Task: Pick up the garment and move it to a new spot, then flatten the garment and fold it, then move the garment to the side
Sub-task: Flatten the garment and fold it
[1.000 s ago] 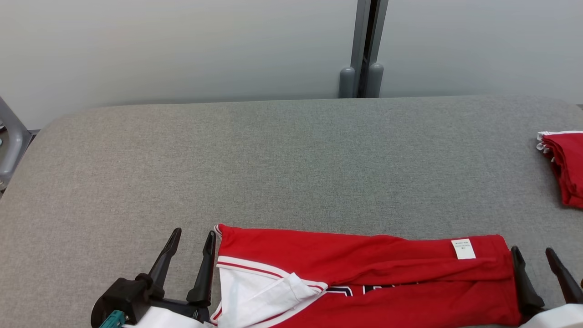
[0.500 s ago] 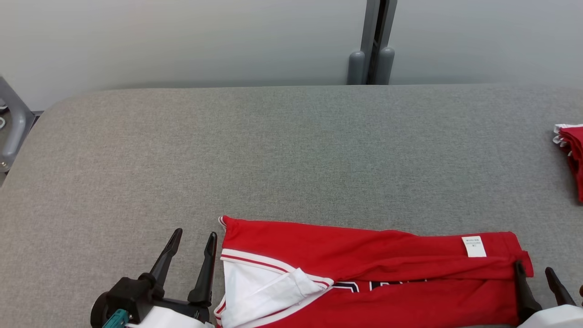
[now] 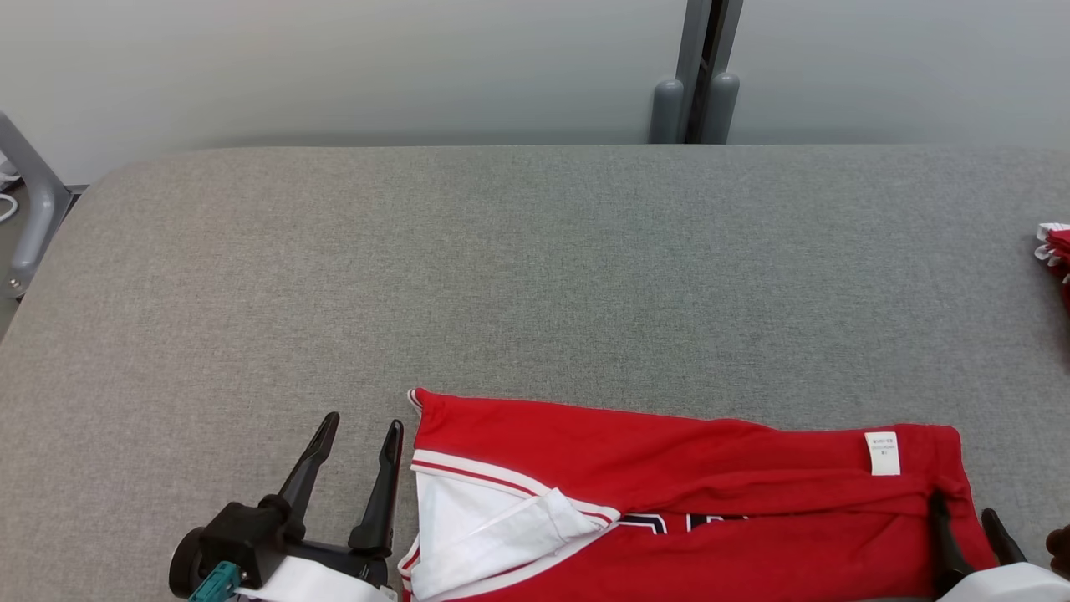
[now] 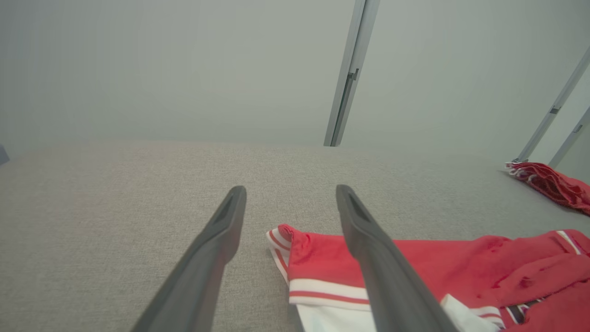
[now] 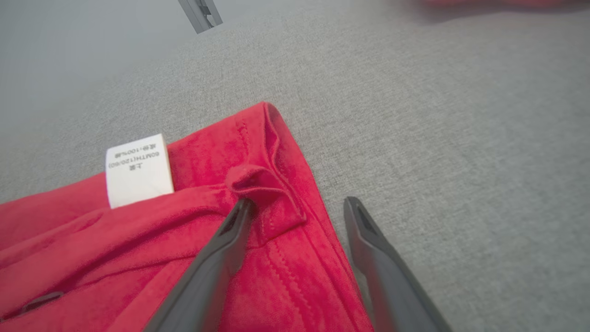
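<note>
The garment, a red jersey with white trim and a white label, lies folded along the near edge of the grey table. My left gripper stands open just left of the garment's left end, holding nothing. In the left wrist view the left gripper has its right finger above the striped hem of the garment. My right gripper is open at the garment's right corner. In the right wrist view the right gripper straddles the garment's hem edge, one finger over cloth and one over table.
Another red garment lies at the table's far right edge and appears as a red heap in the left wrist view. A grey post stands behind the table, and a grey metal frame is at the left.
The head camera has shifted, sliding the scene rightward. My right gripper has come down onto the garment's right corner and sits lower in view. The left gripper stays beside the left end.
</note>
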Controlling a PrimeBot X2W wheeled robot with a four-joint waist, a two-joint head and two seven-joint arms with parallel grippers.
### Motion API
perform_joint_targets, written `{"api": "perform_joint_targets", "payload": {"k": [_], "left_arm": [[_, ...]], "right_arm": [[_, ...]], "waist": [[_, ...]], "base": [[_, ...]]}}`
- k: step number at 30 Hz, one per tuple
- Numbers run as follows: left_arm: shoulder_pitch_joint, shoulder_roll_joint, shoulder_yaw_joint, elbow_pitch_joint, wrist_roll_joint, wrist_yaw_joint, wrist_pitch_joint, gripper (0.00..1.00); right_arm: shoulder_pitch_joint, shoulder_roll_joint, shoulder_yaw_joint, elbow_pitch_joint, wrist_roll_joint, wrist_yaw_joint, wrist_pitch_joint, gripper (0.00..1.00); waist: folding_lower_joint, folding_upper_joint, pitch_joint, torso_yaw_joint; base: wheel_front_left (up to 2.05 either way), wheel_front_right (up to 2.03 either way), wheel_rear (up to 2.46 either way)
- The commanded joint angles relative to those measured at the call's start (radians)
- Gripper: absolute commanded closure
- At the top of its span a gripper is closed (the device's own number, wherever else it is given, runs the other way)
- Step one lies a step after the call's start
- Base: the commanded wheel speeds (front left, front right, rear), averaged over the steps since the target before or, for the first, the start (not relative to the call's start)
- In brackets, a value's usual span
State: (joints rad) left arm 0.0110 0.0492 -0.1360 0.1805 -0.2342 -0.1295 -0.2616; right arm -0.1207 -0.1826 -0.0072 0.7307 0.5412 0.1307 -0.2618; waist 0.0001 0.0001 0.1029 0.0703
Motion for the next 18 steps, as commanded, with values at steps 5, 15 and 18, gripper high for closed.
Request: {"api": "perform_joint_targets", "payload": {"k": [5,15,18], "left_arm": [[-0.021,0.004,0.004,-0.001,-0.003,-0.001,-0.003,0.0],[-0.023,0.004,-0.002,0.005,-0.014,-0.001,-0.003,0.0],[-0.022,0.004,-0.004,0.008,-0.016,-0.001,-0.003,0.0]], "right_arm": [[-0.015,-0.009,0.04,0.02,0.036,0.0,-0.002,0.69],[-0.04,-0.056,0.013,-0.009,0.045,0.0,-0.002,1.0],[-0.057,-0.081,-0.006,-0.003,0.033,0.0,-0.002,1.0]], "waist": [[-0.0001,-0.0001,0.0,0.004],[-0.0001,-0.0001,-0.004,0.006],[-0.0001,-0.0001,-0.008,0.006]], "base": [[0.0,0.0,0.0],[0.0,0.0,0.0],[0.0,0.0,0.0]]}}
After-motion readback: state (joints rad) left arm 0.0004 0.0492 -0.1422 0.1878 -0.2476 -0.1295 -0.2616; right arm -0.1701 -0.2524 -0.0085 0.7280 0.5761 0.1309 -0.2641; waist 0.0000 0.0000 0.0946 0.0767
